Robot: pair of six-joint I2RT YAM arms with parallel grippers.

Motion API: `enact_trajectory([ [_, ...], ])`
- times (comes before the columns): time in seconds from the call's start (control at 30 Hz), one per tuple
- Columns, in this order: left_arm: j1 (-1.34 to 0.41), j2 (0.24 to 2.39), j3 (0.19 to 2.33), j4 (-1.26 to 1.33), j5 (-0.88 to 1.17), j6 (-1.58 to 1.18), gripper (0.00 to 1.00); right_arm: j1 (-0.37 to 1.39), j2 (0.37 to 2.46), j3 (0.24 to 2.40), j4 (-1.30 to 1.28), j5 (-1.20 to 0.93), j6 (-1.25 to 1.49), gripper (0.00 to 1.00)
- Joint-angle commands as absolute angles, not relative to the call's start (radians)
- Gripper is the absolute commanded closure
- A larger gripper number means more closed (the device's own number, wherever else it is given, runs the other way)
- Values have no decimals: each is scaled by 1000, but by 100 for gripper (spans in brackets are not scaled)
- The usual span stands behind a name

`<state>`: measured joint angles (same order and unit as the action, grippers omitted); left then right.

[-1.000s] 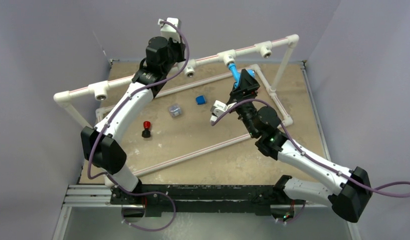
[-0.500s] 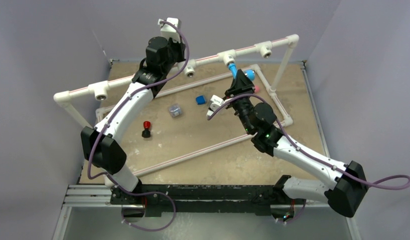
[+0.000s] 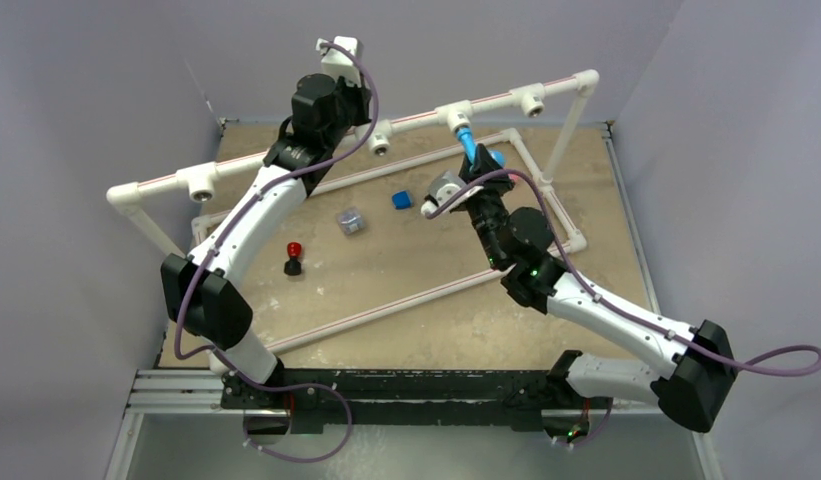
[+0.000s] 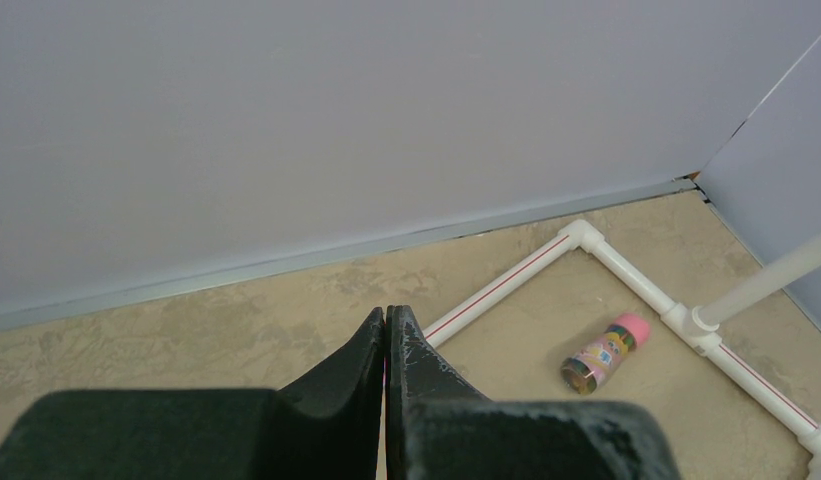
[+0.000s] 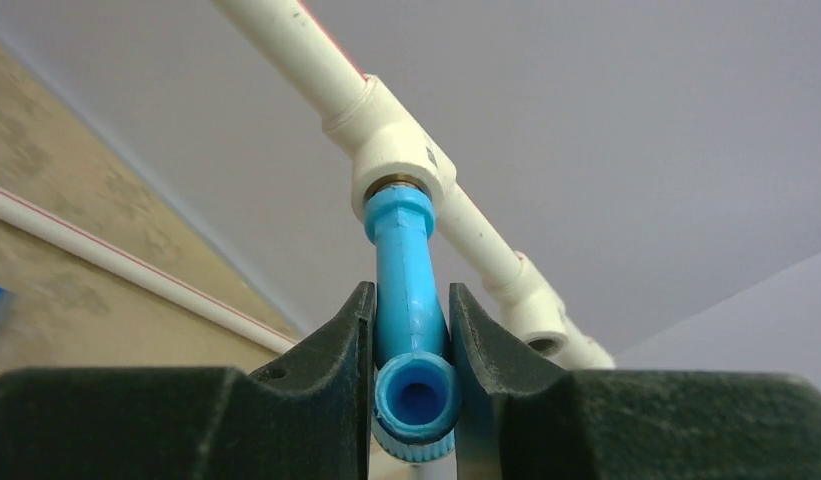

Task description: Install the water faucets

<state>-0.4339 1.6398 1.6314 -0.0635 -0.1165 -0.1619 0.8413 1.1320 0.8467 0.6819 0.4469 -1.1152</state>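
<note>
1 water faucet (image 3: 468,146) shows on my screens: a light-blue tap hanging from a tee fitting (image 3: 454,113) on the raised rail of the white pipe frame (image 3: 286,152). In the top view it is at about 1 o'clock from the middle of the table (image 3: 406,300).

In the right wrist view its hex end meets the brass-coloured mouth of the tee. I cannot tell how far it is screwed in, because the joint itself hides that. The right gripper (image 5: 410,300) has its 2 fingers pressed against the sides of the bent spout, gripping it, with the faucet's round open end facing the lens at 6 o'clock. The next tee (image 5: 534,318) along the rail is out of focus. From above, those fingers cover part of the faucet, so the grip is hard to read there.

The left gripper (image 4: 386,318) is up by the back wall at 11 o'clock, its jaws pressed together with nothing between them. In the top view its fingers are lost behind the wrist body.

At 4 o'clock in the left wrist view, a brown cylinder with a pink cap (image 4: 606,352) lies on its side inside the corner of the floor-level pipe — the label is too small to read.

Also on the table are a dark-blue cube (image 3: 401,199) at 12 o'clock, a small clear box (image 3: 352,220) at 10 and a red-topped black piece (image 3: 293,257) at 9, too small to identify.
</note>
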Motion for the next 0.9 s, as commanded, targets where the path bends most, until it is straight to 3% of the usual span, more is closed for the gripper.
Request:
enact_trajectory([
  [0.0,-437,1668,1589,-179,-107,-153,100,892,1158,908,624,453,-669,100],
  [0.4,-437,1658,1580,-176,-104,-151,100,892,1169,927,682,382,359,100],
  [0.63,-437,1659,1580,-176,-95,-153,100,890,1111,846,795,462,893,100],
  [0.87,-438,1654,1575,-175,-89,-155,100,874,1076,806,738,536,1412,100],
])
